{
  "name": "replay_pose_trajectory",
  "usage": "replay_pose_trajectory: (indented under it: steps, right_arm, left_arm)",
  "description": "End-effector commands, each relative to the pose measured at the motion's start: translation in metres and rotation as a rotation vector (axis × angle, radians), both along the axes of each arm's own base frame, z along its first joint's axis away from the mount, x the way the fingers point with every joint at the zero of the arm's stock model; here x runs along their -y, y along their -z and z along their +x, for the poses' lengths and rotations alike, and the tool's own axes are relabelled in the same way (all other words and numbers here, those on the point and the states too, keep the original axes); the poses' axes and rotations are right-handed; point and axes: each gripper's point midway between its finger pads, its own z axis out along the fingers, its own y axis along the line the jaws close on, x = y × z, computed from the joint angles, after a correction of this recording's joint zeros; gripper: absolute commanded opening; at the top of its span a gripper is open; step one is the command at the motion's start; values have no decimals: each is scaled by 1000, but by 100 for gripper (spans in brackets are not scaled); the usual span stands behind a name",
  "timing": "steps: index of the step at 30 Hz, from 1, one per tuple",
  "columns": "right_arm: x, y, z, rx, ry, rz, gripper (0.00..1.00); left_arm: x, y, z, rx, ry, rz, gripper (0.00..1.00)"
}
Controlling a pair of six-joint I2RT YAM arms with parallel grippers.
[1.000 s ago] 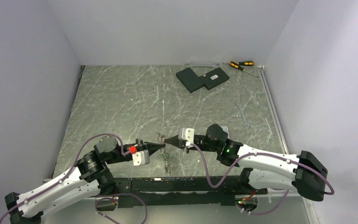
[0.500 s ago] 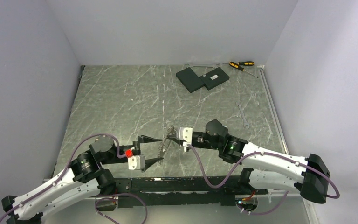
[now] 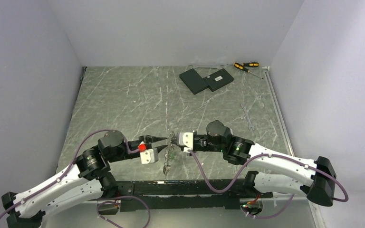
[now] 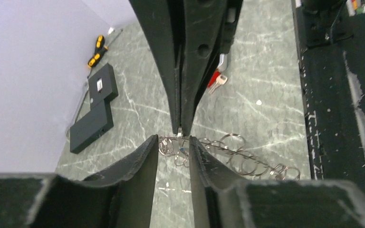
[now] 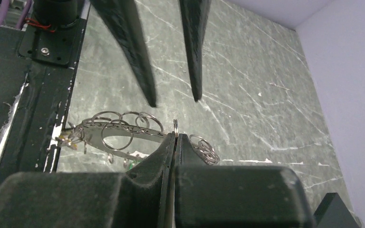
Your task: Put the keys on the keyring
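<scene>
Keyring (image 3: 170, 146) is dangling at lower centre of the top view, with the right gripper (image 3: 175, 139) jaws clenching its top ring. Left gripper (image 3: 165, 142), clamped a second ago and then flung wide, is now narrowing its released jaws around the rings. This is looking like a regrasp, with threading not yet starting.

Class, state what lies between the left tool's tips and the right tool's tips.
A small metal ring, pinched edge-on by the shut right tool; the left tool stands open. Right wrist view.
</scene>
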Motion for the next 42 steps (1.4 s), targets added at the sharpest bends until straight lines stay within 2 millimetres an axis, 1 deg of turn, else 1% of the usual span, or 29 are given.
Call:
replay_pose_trajectory:
  steps: [1,4,7,11,22,28,31,33,37,40,42]
  right_arm:
    - [-5,-47,-3,83,-17,93,0]
    - [-5,-49,-5,87,-18,96,0]
    - [-4,-51,-6,91,-14,100,0]
    - [-4,-52,-6,98,-9,98,0]
    - [-4,-58,-2,115,13,108,0]
    - [-4,-55,1,110,30,98,0]
    - [-4,-56,1,112,30,104,0]
    - [-4,-58,-1,112,26,107,0]
    - [-4,-59,-2,113,19,111,0]
    - [-6,-59,-3,111,14,113,0]
    - [-7,-59,-4,110,10,115,0]
  left_arm:
    - [3,-13,16,37,-58,18,32]
    - [6,-11,22,35,-77,30,28]
    - [7,-5,26,29,-89,55,28]
    - [8,-2,22,20,-68,54,31]
    - [10,10,14,-11,-22,91,33]
    - [11,7,10,-18,-5,77,36]
    - [11,9,8,-18,8,86,37]
    - [10,11,12,-13,-11,91,34]
    - [14,14,19,-13,-35,88,25]
    - [18,14,23,-16,-43,81,22]
    - [20,15,23,-20,-37,84,21]
